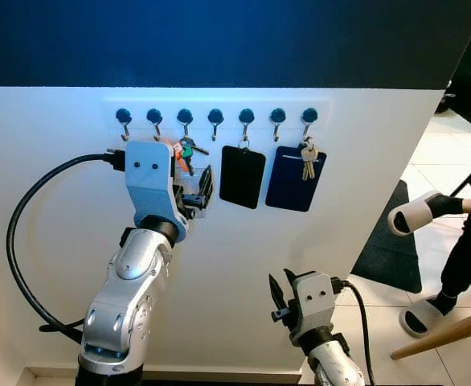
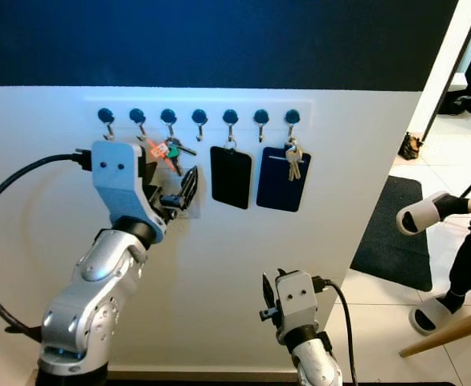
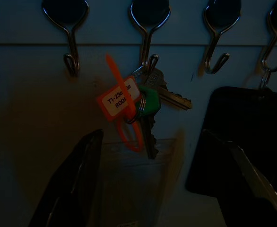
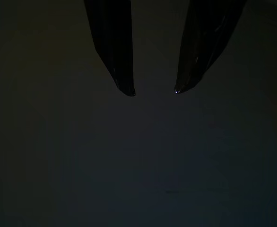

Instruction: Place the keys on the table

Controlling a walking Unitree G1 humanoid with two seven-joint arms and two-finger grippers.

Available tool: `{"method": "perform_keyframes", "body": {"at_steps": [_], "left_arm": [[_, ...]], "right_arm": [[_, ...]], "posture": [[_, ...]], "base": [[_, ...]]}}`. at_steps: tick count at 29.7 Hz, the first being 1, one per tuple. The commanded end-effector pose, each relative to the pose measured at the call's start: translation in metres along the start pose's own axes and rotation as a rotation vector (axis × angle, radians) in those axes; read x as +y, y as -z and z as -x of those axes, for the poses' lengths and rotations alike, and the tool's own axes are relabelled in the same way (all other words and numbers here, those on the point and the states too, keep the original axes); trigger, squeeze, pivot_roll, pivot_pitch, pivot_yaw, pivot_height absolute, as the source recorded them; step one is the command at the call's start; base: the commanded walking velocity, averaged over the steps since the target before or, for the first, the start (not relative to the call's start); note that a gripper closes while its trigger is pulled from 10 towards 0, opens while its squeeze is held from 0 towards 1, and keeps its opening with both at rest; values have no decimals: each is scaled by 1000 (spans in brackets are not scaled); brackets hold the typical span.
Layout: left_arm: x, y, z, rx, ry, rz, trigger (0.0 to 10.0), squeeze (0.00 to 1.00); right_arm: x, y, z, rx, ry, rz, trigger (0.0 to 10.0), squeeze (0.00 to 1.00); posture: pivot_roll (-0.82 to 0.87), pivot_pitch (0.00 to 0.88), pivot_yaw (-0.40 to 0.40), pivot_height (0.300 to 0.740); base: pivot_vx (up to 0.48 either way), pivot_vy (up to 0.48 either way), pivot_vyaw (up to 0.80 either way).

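Observation:
A bunch of keys (image 1: 186,151) with an orange tag and a green cap hangs on the third hook from the left of a white wall rack (image 1: 215,117). My left gripper (image 1: 199,193) is raised to the wall just below the bunch. It is open, and in the left wrist view its fingers (image 3: 77,175) spread to either side under the keys (image 3: 145,101) without touching them. A clear plastic sleeve hangs behind the bunch. My right gripper (image 1: 277,293) stays low in front of the wall, open and empty, its fingertips (image 4: 126,87) apart in the dark.
A black card holder (image 1: 242,177) and a dark blue one (image 1: 294,178) carrying a second key bunch (image 1: 307,157) hang to the right. A person's legs in white slippers (image 1: 416,215) stand at the right by a dark mat (image 1: 392,241). A wooden pole (image 1: 444,331) crosses the floor.

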State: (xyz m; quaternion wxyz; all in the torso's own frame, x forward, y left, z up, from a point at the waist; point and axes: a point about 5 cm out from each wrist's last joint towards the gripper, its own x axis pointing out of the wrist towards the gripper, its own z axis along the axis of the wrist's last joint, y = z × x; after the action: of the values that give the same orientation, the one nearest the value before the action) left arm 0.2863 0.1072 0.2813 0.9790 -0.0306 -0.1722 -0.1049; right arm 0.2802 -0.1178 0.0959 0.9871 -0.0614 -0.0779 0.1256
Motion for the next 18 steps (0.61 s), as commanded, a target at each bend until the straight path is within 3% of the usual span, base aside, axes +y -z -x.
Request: {"method": "perform_keyframes", "body": {"at_steps": [1, 2, 9, 11, 18], "left_arm": [[-5, 2, -2, 3, 5, 23, 6745, 0], [-4, 3, -2, 4, -1, 25, 5961, 0], [-3, 2, -6, 0, -11, 25, 5765, 0], [-4, 1, -8, -7, -16, 27, 4980, 0], [-3, -3, -12, -24, -26, 30, 4314, 0]], "right_arm": [[2, 3, 2, 9, -5, 5, 10000, 0], [2, 3, 2, 8, -2, 5, 10000, 0], [1, 3, 3, 9, 2, 5, 10000, 0], [1, 3, 2, 8, 2, 5, 10000, 0], [3, 3, 2, 7, 0, 4, 10000, 0]], "posture": [[174, 153, 43, 740], [174, 153, 43, 740], [171, 151, 45, 740], [172, 152, 46, 740], [173, 153, 45, 740]], "base": [[0, 0, 0], [0, 0, 0], [0, 0, 0], [0, 0, 0], [0, 0, 0]]}}
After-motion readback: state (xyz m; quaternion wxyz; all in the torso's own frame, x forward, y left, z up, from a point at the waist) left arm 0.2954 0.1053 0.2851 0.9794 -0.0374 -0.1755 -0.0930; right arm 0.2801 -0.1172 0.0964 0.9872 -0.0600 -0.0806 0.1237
